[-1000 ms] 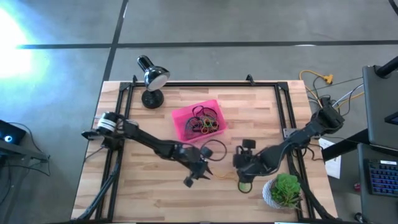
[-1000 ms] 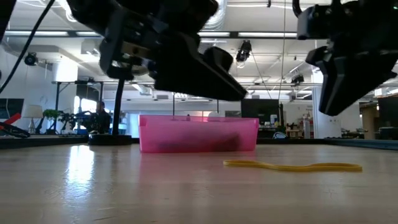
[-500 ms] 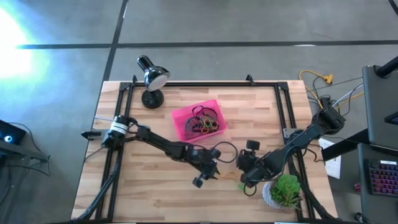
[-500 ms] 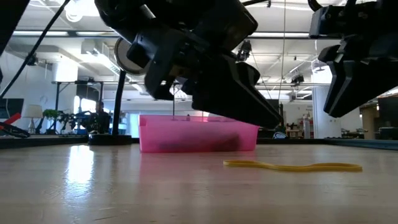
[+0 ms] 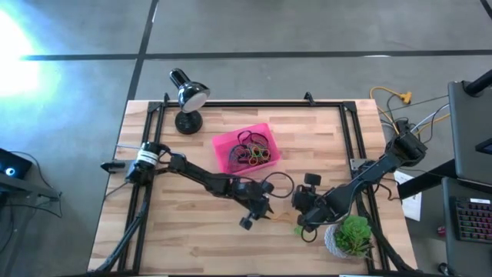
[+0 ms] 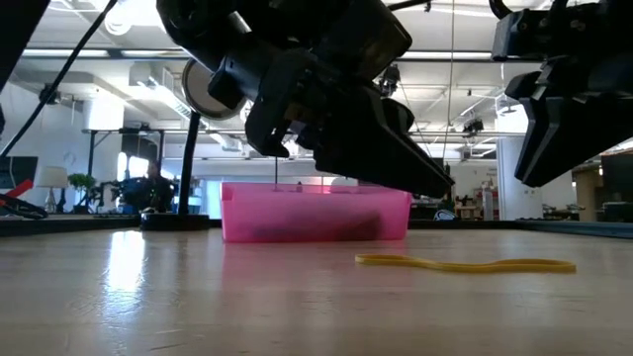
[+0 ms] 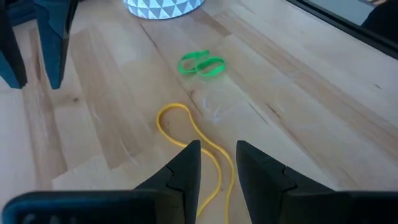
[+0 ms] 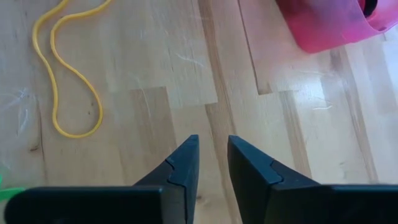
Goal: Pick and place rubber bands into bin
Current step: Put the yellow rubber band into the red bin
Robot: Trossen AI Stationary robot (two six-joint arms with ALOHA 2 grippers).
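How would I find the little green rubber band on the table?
Start at the plant pot near the right arm. On the bare wood just beside it lies the green rubber band, folded into two small loops. The yellow rubber band next to it is much longer.

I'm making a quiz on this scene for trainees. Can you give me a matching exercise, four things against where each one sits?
Things:
1. yellow rubber band
2. green rubber band
3. bin
4. lamp

Places:
A. at the table's far edge, left of the bin
B. on bare wood between the two grippers
C. mid-table, holding a heap of bands
D. on bare wood near the white plant pot

Pairs: 1-B, 2-D, 3-C, 4-A
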